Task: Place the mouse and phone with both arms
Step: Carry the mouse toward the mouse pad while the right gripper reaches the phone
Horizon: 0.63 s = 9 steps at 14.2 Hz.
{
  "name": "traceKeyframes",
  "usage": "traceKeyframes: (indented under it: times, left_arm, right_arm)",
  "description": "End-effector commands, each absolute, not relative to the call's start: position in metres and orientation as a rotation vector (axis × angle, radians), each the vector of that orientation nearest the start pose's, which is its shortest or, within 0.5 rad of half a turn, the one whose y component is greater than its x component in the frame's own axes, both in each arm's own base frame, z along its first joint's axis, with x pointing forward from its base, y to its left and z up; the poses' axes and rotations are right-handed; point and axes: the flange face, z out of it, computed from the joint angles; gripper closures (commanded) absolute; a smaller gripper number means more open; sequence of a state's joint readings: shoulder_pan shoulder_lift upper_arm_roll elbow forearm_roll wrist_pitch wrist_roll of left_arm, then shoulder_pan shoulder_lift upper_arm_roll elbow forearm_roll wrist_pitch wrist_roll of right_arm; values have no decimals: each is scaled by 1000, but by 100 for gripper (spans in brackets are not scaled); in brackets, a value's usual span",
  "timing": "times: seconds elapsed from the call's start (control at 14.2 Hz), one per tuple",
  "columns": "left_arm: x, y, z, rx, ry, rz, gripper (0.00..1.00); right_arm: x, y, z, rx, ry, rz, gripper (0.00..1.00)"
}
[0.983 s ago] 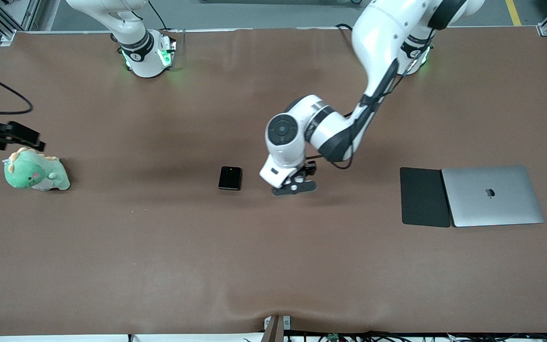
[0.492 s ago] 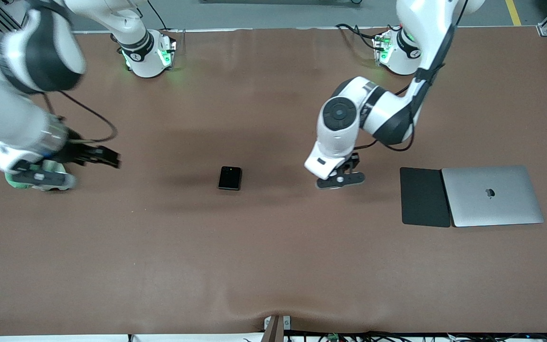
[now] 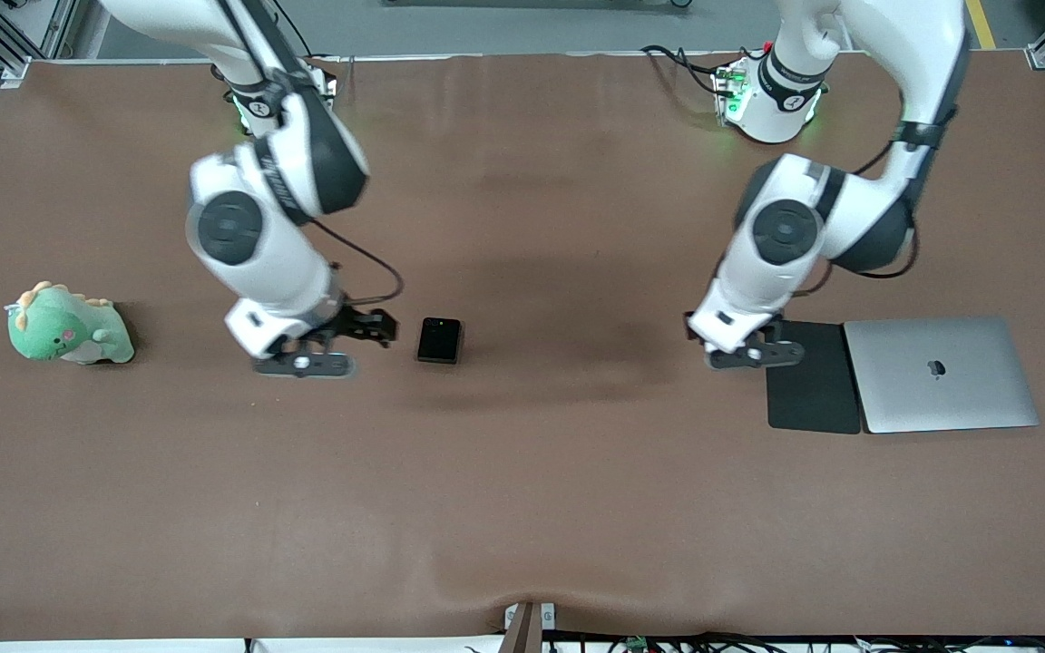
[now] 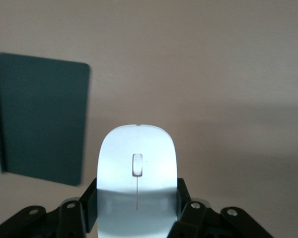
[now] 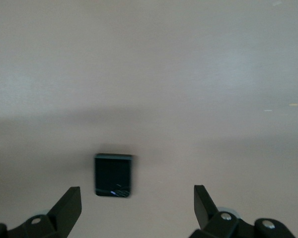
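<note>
Since earlier, our left gripper [image 3: 749, 349] has carried the pinched mouse [image 4: 137, 171] toward the black pad [image 3: 811, 376]; our right gripper [image 3: 341, 349], spread, now hovers beside the phone [image 3: 440, 340] on the brown table [image 3: 522, 508].

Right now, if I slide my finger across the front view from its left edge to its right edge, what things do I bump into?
Green dinosaur plush → right gripper, open → phone → left gripper, shut on the mouse → black pad → silver laptop.
</note>
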State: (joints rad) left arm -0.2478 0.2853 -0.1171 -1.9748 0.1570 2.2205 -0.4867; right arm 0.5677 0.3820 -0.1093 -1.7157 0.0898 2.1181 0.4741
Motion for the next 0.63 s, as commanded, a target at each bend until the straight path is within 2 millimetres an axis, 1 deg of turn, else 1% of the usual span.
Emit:
traceKeyframes:
  times: [0.0, 0.14, 0.21, 0.28, 0.35, 0.42, 0.56]
  left_arm:
    - [564, -174, 328, -3052, 28, -13, 100]
    - [572, -149, 328, -3055, 47, -19, 100]
    - [576, -132, 325, -3058, 59, -20, 100]
    - [574, -121, 318, -3061, 82, -23, 100]
    - [572, -109, 308, -3067, 96, -44, 100]
    - [568, -100, 299, -3073, 105, -60, 100]
    - [567, -83, 286, -3074, 137, -55, 100]
  right_arm:
    - [581, 338, 314, -3118, 75, -29, 0]
    - [578, 347, 267, -3120, 55, -54, 0]
    - [574, 349, 247, -3120, 31, -71, 0]
    - [573, 348, 233, -3118, 27, -86, 0]
    - [569, 352, 221, -3122, 15, -82, 0]
    - [564, 354, 215, -3127, 4, -73, 0]
    - [561, 350, 209, -3135, 9, -50, 0]
